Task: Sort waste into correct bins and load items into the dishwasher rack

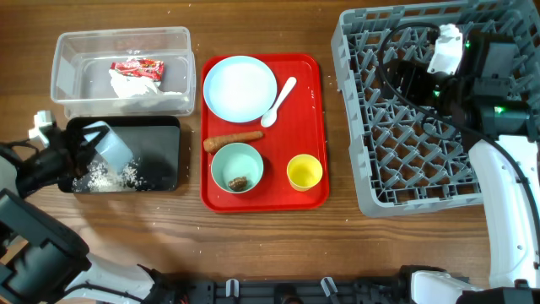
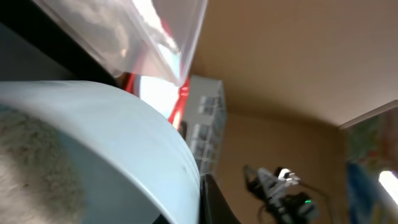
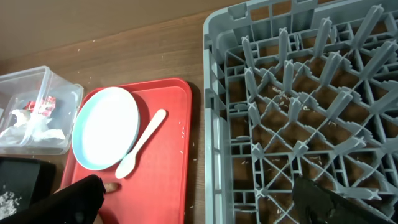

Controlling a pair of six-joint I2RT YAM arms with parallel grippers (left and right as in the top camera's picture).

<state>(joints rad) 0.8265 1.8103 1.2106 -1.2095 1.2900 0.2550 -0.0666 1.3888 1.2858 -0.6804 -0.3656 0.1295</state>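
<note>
Overhead: the left gripper (image 1: 89, 149) clamps the tilted pale blue bowl (image 1: 111, 145) over the black tray (image 1: 164, 152), where rice grains (image 1: 108, 176) lie. The right arm (image 1: 472, 76) masks its own fingers above the dishwasher rack (image 1: 396, 169).

Left wrist: the bowl fills the lower left of the frame, with only 1 dark finger (image 2: 214, 205) visible at its rim.

Right wrist: the right gripper (image 3: 202, 208) is spread wide and empty, its 2 fingertips cut off. The carrot (image 3: 112, 186) barely peeks out.
</note>
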